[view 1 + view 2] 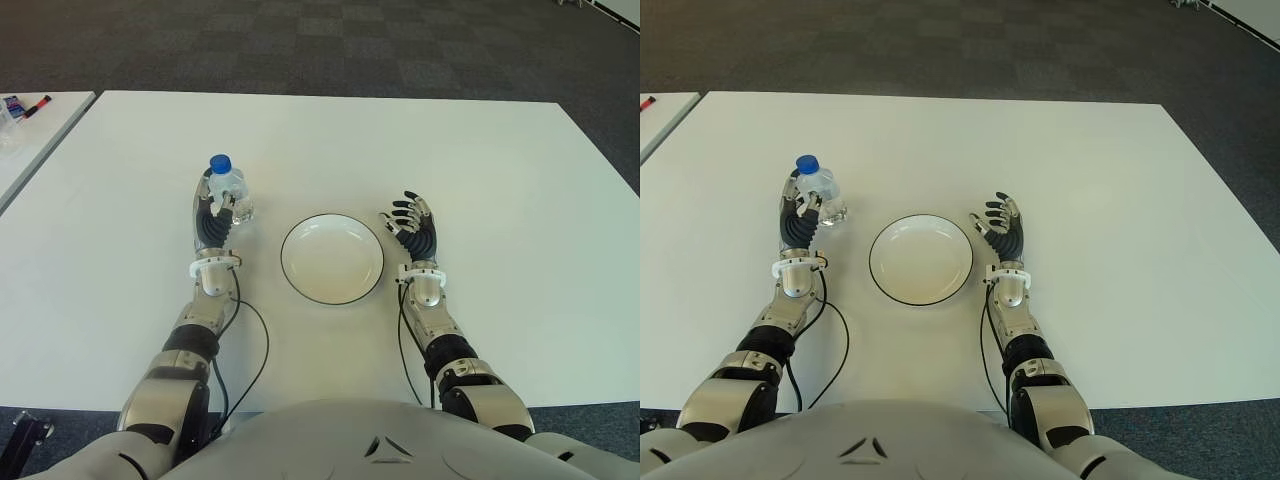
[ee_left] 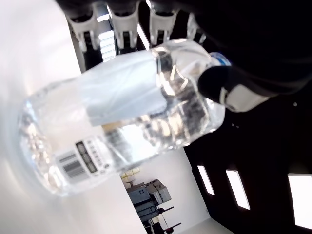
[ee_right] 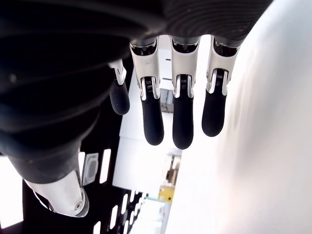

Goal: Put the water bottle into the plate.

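On the left side of the white tabletop (image 1: 500,170), the left hand (image 1: 213,222) is wrapped around the water bottle (image 1: 229,190), which stands upright with its blue cap on top, just left of the plate (image 1: 332,259). The left wrist view shows why the grip looks secure: the fingers (image 2: 122,22) curl around one side of the clear body and the thumb presses the opposite side near the shoulder, so the bottle is pinched between them. Its base appears to be at or very near the tabletop; I cannot tell whether it has lifted. The forearm runs straight away from the torso, wrist level, palm turned inward toward the plate, a pose suited to carrying the bottle sideways to the right. The plate sits empty between the two arms, within easy reach. The right hand (image 1: 414,228) shows just right of the plate, fingers spread and relaxed, holding nothing.
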Tool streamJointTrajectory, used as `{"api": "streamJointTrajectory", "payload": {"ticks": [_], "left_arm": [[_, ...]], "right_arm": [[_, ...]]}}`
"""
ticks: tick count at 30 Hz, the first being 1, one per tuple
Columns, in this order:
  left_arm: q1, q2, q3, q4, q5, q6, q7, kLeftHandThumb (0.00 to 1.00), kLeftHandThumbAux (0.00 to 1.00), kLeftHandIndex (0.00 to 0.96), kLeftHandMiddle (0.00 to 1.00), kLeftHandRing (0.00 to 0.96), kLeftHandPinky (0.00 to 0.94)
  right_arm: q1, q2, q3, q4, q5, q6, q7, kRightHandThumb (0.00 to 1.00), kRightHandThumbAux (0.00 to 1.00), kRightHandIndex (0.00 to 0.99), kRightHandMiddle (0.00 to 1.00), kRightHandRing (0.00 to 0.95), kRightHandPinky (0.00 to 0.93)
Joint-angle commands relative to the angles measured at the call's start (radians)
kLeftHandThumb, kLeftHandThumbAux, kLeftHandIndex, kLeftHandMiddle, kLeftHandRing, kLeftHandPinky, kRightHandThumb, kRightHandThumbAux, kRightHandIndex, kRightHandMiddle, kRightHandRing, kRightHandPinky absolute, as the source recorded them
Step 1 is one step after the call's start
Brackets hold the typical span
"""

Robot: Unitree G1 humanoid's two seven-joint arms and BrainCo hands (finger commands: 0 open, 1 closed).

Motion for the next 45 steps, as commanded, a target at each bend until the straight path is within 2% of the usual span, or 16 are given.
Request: {"api": "streamJointTrajectory", "payload": {"ticks": [1,6,15,29,43,45], "left_arm": [[-0.003,-0.009,-0.001,-0.002,-0.011,-0.017,-0.020,0.751,0.460,0.098,0.225,0.252,0.293],[0.004,-0.021,0.005,-0.011,-0.059,-0.045,-0.076,0.753,0.436,0.065,0.152,0.189,0.253],[0.006,-0.025,0.013,-0.007,-0.091,-0.084,-0.131,0.726,0.404,0.029,0.090,0.124,0.212],[0.006,-0.029,0.017,0.005,-0.096,-0.102,-0.149,0.711,0.388,0.008,0.059,0.097,0.193],[0.003,-0.031,0.025,0.014,-0.095,-0.104,-0.157,0.719,0.398,0.000,0.047,0.094,0.195],[0.004,-0.029,0.026,0.015,-0.091,-0.100,-0.156,0.690,0.424,0.000,0.046,0.093,0.190]], "right_arm": [[0.033,0.001,-0.003,0.041,0.010,0.033,0.005,0.741,0.719,0.182,0.348,0.365,0.377],[0.033,0.001,-0.002,0.043,0.008,0.034,0.006,0.736,0.721,0.184,0.348,0.364,0.377],[0.032,-0.002,0.001,0.046,0.005,0.035,0.009,0.722,0.732,0.181,0.342,0.359,0.373],[0.027,-0.002,-0.004,0.055,0.012,0.037,0.020,0.757,0.767,0.179,0.344,0.338,0.340],[0.024,-0.003,-0.004,0.063,0.008,0.034,0.012,0.776,0.750,0.188,0.345,0.344,0.351],[0.024,-0.004,-0.004,0.064,0.008,0.033,0.013,0.771,0.745,0.189,0.343,0.344,0.352]]}}
